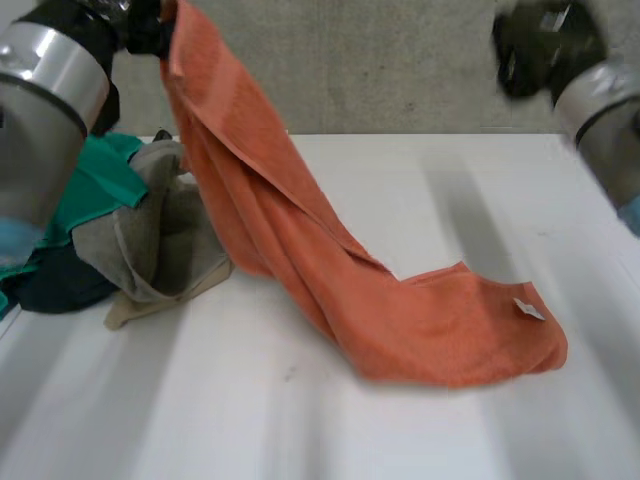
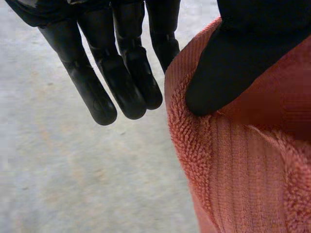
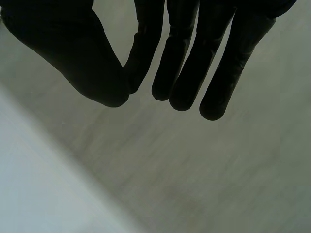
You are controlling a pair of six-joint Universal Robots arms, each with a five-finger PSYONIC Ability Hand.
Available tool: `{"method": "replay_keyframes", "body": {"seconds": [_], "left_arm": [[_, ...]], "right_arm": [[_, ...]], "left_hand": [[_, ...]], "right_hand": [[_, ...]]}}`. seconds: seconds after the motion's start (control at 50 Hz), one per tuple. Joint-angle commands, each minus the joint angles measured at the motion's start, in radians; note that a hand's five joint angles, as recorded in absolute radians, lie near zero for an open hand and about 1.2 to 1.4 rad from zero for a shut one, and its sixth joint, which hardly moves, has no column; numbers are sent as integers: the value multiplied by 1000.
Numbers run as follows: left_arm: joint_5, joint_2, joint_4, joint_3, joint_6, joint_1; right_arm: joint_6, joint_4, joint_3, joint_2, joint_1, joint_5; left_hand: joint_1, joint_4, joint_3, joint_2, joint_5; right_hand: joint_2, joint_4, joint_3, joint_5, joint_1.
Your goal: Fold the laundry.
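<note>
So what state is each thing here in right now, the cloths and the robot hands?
Orange terry towel: lifted by one end, other end lying on the white table.
Left robot hand: raised, pinching the towel.
Right robot hand: raised, nearly closed, empty.
Pile of green, grey and dark cloths: heaped, unfolded.

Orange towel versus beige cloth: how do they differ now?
The orange towel is lifted at one end by the left hand; the beige cloth lies untouched. The orange towel hangs stretched out long; the beige cloth is crumpled. Both touch the white table.
</note>
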Motion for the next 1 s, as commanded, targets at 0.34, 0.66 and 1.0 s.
{"method": "replay_keyframes", "body": {"seconds": [0.34, 0.66, 1.0], "left_arm": [[88, 122, 76, -131, -23, -80], [100, 294, 75, -156, -20, -84], [86, 184, 75, -188, -14, -56]], "right_arm": [[71, 245, 82, 205, -8, -151], [271, 396, -35, 441, 7, -396], [186, 203, -50, 266, -9, -214]], "left_hand": [[248, 196, 203, 199, 250], [248, 196, 203, 199, 250], [248, 196, 203, 199, 250]], "right_hand": [[-941, -957, -955, -937, -769], [-910, -925, -923, -905, -737], [226, 211, 212, 230, 398]]}}
